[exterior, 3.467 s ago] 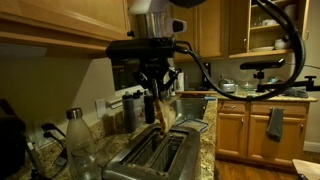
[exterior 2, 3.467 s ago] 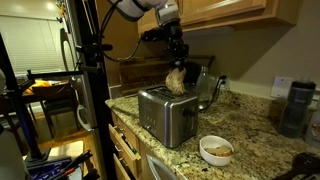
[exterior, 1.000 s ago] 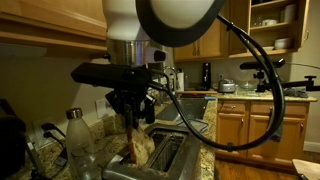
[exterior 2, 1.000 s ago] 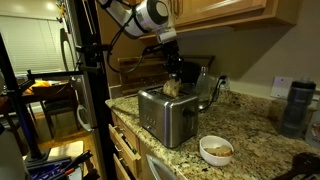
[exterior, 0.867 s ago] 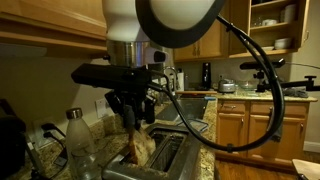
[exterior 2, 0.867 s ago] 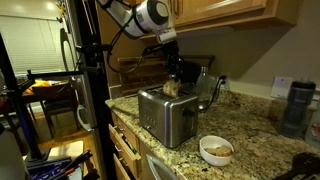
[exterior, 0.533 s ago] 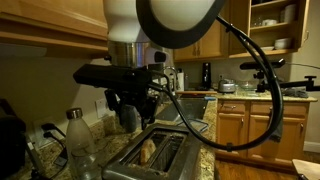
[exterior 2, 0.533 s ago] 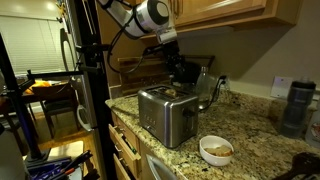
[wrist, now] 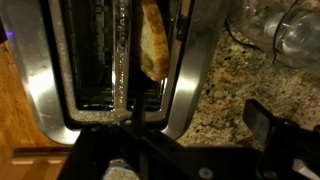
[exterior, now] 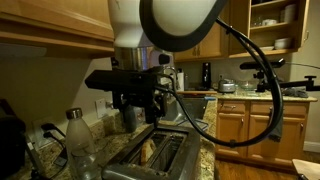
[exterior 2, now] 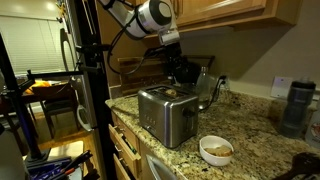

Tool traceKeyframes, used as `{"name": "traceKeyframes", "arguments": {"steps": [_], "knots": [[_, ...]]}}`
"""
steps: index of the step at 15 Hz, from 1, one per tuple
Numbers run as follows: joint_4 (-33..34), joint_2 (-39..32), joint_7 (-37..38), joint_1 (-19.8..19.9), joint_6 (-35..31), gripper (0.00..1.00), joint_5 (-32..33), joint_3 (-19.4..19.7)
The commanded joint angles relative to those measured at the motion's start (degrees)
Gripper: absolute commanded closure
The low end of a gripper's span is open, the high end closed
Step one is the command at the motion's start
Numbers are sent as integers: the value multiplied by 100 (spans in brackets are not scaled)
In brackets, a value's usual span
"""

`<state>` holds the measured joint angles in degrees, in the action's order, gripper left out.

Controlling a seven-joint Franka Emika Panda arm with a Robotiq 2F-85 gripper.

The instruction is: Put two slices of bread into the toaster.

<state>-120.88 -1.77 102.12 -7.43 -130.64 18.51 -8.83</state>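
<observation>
Sitting upright in one slot of the toaster [wrist: 42, 85] is a slice of bread [wrist: 153, 40], upper centre of the wrist view and edge-on along the slot so it can drop. It also shows in an exterior view [exterior: 150, 150]. The slot to its left in the wrist view looks empty, so my call is one in, one to go. A second slice is visible in the white bowl.

The pincer [exterior: 138, 112] hangs just above the slots, jaws wide, holding nothing and clear of the bread.

The toaster [exterior 2: 160, 118] sits near the edge of a speckled granite countertop [exterior 2: 255, 140]. A white bowl [exterior 2: 216, 150] is lower right of it, and a clear bottle [exterior: 78, 140] is at lower left in an exterior view. It's a dim kitchen with wooden cabinets [exterior 2: 225, 18] overhead.
</observation>
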Motion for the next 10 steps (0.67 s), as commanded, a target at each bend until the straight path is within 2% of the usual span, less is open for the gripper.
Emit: {"name": "traceKeyframes", "arguments": {"steps": [1, 7, 10], "knots": [[10, -4, -38, -49, 13, 0, -11, 58], [-4, 45, -1, -32, 4, 0, -50, 79], [-106, 210, 100, 33, 8, 0, 131, 177]]}}
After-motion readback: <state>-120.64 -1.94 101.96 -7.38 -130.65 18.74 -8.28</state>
